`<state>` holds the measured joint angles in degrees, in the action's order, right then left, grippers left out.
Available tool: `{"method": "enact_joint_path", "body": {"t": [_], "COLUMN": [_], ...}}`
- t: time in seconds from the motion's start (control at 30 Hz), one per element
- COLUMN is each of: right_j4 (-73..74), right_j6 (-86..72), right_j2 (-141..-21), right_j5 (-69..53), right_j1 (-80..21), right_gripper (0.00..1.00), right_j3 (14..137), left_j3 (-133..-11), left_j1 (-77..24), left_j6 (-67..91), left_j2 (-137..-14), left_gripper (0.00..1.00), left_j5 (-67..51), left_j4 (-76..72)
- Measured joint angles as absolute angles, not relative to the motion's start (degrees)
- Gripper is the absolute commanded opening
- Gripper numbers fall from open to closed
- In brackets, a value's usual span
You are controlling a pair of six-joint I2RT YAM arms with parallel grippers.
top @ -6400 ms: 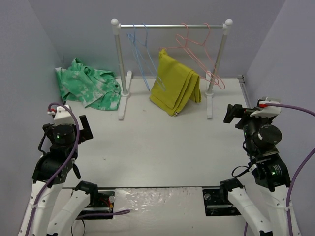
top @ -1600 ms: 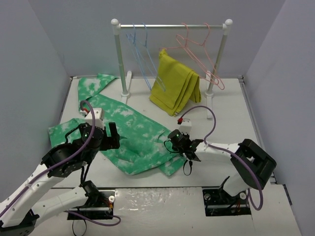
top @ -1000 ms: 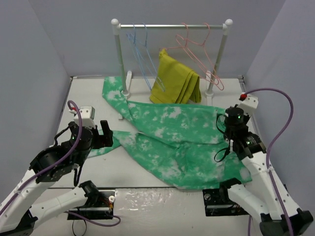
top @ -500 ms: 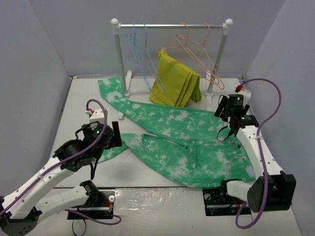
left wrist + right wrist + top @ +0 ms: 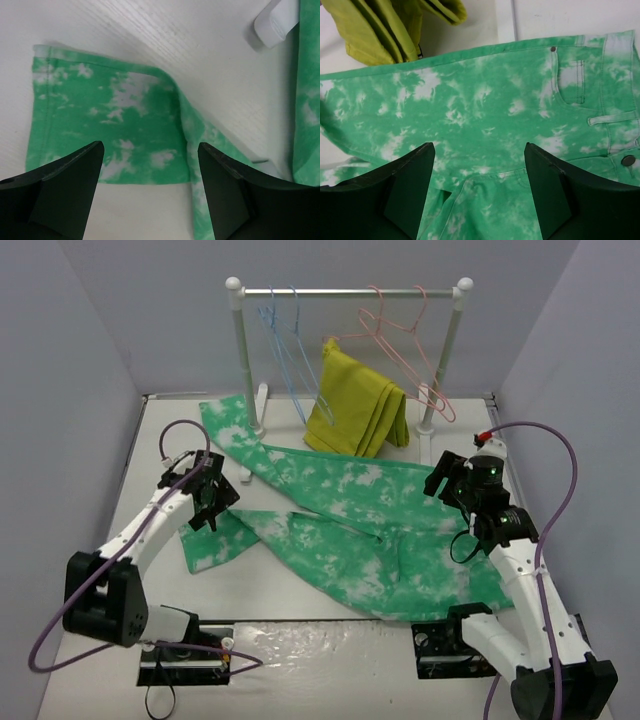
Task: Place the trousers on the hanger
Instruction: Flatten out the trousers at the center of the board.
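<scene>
The trousers (image 5: pixel 350 525) lie spread flat across the table, waist at the right, one leg running to the back left past the rack foot, the other ending at the left. My left gripper (image 5: pixel 207 502) is open and empty, hovering over that left leg's hem (image 5: pixel 110 135). My right gripper (image 5: pixel 447 480) is open and empty above the waist and pocket area (image 5: pixel 485 110). The two light-blue hangers (image 5: pixel 285 345) hang on the rail at the back and do not show in either wrist view.
The white rack (image 5: pixel 240 390) stands at the back, and its foot (image 5: pixel 275 22) shows in the left wrist view. Pink hangers (image 5: pixel 400 335) hang at the rail's right. The mustard-yellow garment (image 5: pixel 355 415) hangs beside them, touching the trousers' back edge. Grey walls close in three sides.
The trousers were dragged from the back-left corner and spread across the table. In the last half second my left arm stretched out over the left leg's hem and my right gripper came down and turned.
</scene>
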<state>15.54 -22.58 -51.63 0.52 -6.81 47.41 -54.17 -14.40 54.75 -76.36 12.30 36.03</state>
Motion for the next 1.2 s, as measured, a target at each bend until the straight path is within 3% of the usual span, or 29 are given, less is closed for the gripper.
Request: {"method": "enact_joint_path", "body": {"t": [0.33, 0.7, 0.97, 1.07, 1.2], "right_j4": [16.94, 17.53, 17.99, 18.10, 18.29], "right_j6": [-21.18, -20.08, -19.41, -19.35, -19.23], "right_j2": [-49.22, -47.55, -47.27, -47.05, -46.92], "right_j5": [-4.10, -5.40, -5.24, -4.83, -4.36], "right_j1": [-6.81, -9.07, -9.85, -9.85, -9.85], "right_gripper": [0.72, 0.74, 0.74, 0.74, 0.74], "right_j3": [44.23, 44.21, 44.21, 44.21, 44.21], "left_j3": [-67.24, -65.98, -63.52, -63.36, -65.76], "left_j1": [-13.74, -13.47, -13.39, -13.13, -12.71], "left_j6": [61.13, 67.58, 70.35, 70.52, 68.97], "left_j2": [-95.89, -98.33, -98.51, -98.76, -99.48], "left_gripper": [0.70, 0.63, 0.37, 0.03, 0.00], "left_j5": [7.28, 6.31, 6.23, 6.23, 6.44], "left_j4": [33.26, 34.54, 34.09, 34.12, 36.08]}}
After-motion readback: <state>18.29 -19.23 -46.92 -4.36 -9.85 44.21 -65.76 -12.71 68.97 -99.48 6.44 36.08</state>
